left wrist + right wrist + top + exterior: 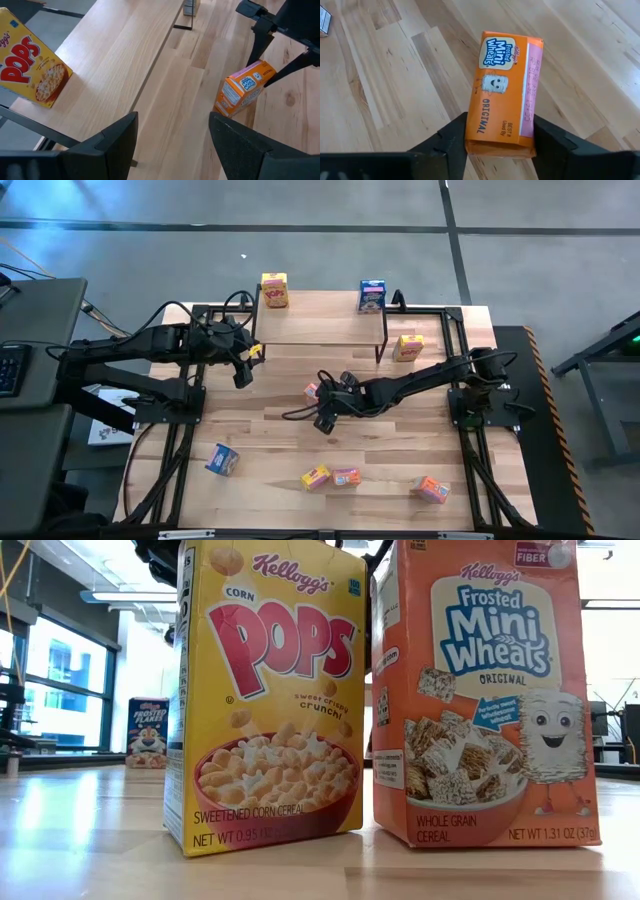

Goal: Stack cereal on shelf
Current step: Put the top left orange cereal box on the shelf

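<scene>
My right gripper [321,400] is mid-table, shut on an orange Mini Wheats box [503,92], which also shows in the left wrist view [243,89]. My left gripper [172,131] is open and hovers near the shelf's left end [243,368], holding nothing. The shelf [320,328] has a light plank top on black legs. A yellow Corn Pops box [275,290] and a blue box [372,296] stand on its far edge. The yellow box shows again in the left wrist view [30,67]. My right gripper pinches the orange box between its two fingers [451,145], across the broad faces at the end away from the logo [481,136]. A narrow printed side faces my wrist camera. The fingers come slanting from above and the table's right. The box is tilted; whether its lower end touches the table does not show.
A yellow box [407,347] stands on the table by the shelf's right legs. Near the front edge lie a blue box [222,459], a yellow one [316,477] and two orange ones [346,477] [433,489]. The low view shows two of them close up [270,690] [485,690].
</scene>
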You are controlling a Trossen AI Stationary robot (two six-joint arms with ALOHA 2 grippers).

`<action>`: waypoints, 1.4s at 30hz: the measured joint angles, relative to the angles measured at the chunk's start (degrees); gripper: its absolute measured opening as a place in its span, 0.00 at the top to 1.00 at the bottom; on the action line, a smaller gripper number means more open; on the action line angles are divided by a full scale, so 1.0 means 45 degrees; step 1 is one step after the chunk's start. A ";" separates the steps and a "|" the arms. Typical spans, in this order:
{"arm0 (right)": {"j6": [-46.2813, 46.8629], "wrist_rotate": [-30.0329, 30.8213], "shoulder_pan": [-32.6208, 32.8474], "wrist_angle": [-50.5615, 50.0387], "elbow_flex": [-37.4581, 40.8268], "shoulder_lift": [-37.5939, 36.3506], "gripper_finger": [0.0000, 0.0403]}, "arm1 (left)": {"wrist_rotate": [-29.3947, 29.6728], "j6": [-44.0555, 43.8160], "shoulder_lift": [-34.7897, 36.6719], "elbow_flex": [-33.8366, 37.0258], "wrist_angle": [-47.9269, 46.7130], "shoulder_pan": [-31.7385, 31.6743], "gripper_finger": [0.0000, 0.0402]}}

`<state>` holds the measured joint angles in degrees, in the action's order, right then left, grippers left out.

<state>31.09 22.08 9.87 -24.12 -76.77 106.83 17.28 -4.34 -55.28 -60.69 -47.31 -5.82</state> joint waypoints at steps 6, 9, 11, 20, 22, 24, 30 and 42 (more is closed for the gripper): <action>-0.0136 -0.0087 -0.0024 -0.0233 -0.0157 -0.0063 0.58 | 0.0000 0.0000 -0.0003 0.0000 0.0000 0.0000 0.42; -0.0621 -0.0264 -0.0024 -0.0475 -0.0688 -0.0063 0.58 | 0.0003 0.0000 0.0002 0.0000 -0.0005 0.0000 0.42; -0.0992 -0.0277 -0.0024 -0.0920 -0.1168 -0.0063 0.58 | 0.0000 0.0000 0.0002 0.0000 -0.0005 0.0000 0.42; -0.3392 -0.0290 -0.0371 -0.3432 -0.3735 -0.0068 0.59 | 0.0005 -0.0121 0.0001 0.0000 -0.0005 -0.0034 0.42; -0.4094 -0.0292 -0.0576 -0.3913 -0.4260 -0.0068 0.59 | 0.0005 -0.0121 0.0002 0.0000 -0.0003 -0.0107 0.42; -0.4827 -0.0508 -0.0821 -0.4427 -0.4794 -0.0068 0.59 | 0.0010 -0.0116 -0.0002 0.0000 0.0005 -0.0253 0.42; -0.7532 -0.1693 -0.1798 -0.5222 -0.6276 -0.0068 0.59 | 0.1249 -0.0117 0.0002 -0.0010 0.0253 -0.0749 0.42; -1.2773 -0.4190 -0.4986 -0.6026 -0.8169 -0.0068 0.59 | 0.1606 -0.0236 0.0002 -0.0010 0.0262 -0.1292 0.42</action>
<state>-26.39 3.22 -12.57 -51.24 -113.53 106.52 24.50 -5.40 -55.27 -60.73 -46.13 -11.64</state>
